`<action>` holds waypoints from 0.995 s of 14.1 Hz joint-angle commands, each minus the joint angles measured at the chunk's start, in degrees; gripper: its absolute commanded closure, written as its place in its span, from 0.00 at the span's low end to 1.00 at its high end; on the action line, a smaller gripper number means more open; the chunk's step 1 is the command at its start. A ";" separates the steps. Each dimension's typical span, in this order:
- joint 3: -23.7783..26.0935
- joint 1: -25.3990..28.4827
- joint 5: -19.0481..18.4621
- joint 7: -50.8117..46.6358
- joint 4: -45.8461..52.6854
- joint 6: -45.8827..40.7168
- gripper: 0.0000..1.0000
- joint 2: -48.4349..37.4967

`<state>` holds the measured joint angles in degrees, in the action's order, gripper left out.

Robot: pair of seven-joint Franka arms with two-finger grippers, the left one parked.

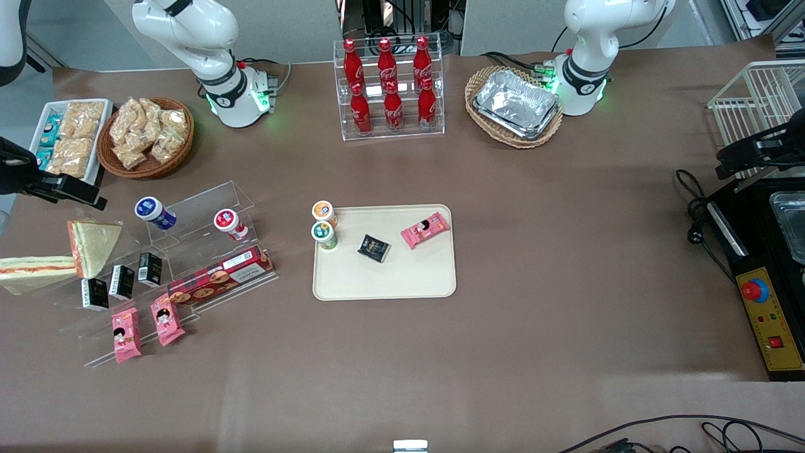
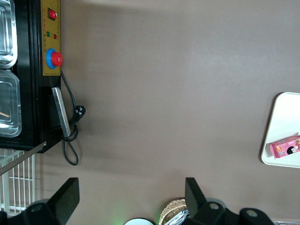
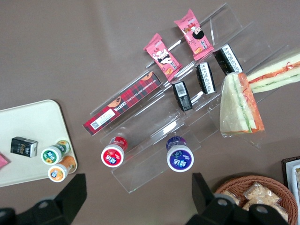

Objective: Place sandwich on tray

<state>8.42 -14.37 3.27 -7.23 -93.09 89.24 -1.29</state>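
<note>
**Front view.** My gripper (image 1: 85,196) hangs at the working arm's end of the table. The sandwich (image 1: 34,274) lies nearer the camera than my jaws, long axis across the frame, one end cut off by the frame edge. The tray (image 1: 383,277) sits at frame centre.

**Left wrist view.** Only a corner of the tray (image 2: 281,122) shows.

**Right wrist view.** My fingers (image 3: 72,194) stand wide apart, empty. The sandwich (image 3: 276,72) is partly cut off, touching the second wedge (image 3: 239,105).

Bright even overhead light, soft faint shadows, sharp focus, slight foil glare
</note>
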 commanded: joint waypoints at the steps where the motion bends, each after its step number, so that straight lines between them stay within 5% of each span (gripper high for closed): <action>1: -0.16 0.13 1.39 -0.59 2.21 0.32 0.00 1.29; 7: -0.24 0.13 1.40 -0.32 1.77 -0.38 0.00 0.94; 14: -0.68 -3.30 0.95 -10.58 1.42 -1.35 0.00 0.59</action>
<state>7.53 -16.76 4.33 -12.71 -92.57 88.93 -0.68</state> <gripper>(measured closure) 0.000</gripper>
